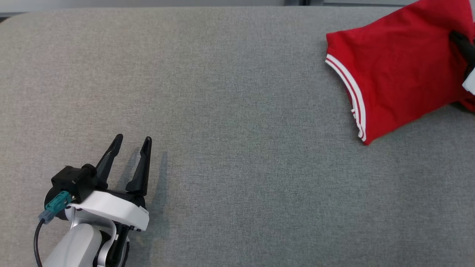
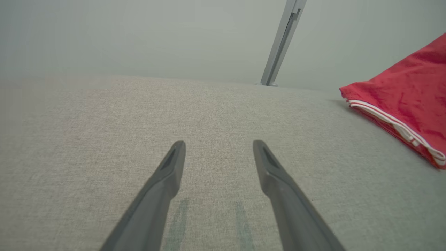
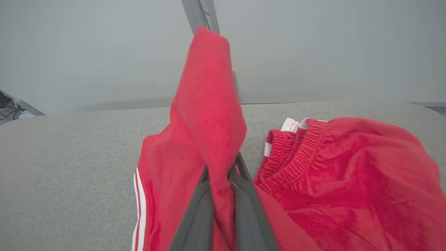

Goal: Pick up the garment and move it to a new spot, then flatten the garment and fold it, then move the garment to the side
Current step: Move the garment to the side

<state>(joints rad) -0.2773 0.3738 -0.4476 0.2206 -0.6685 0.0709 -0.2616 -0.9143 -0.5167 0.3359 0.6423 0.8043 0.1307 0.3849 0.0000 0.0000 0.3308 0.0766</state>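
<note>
Right gripper (image 3: 223, 174) is pinched shut on a fold of the red garment (image 1: 393, 70), which lies at the far right of the grey padded surface (image 1: 237, 129); left gripper (image 1: 133, 139) sits spread and empty, well apart. I'd drag low and steady (a high lift would likely spill the layers). Count: 1 garment, 2 grippers.

Bench (image 1: 230, 92) surface: grey woven fabric, rounded far-left corner. Plain pale grey wall (image 2: 139, 35) behind. Metal post (image 2: 280, 45) at far edge.
</note>
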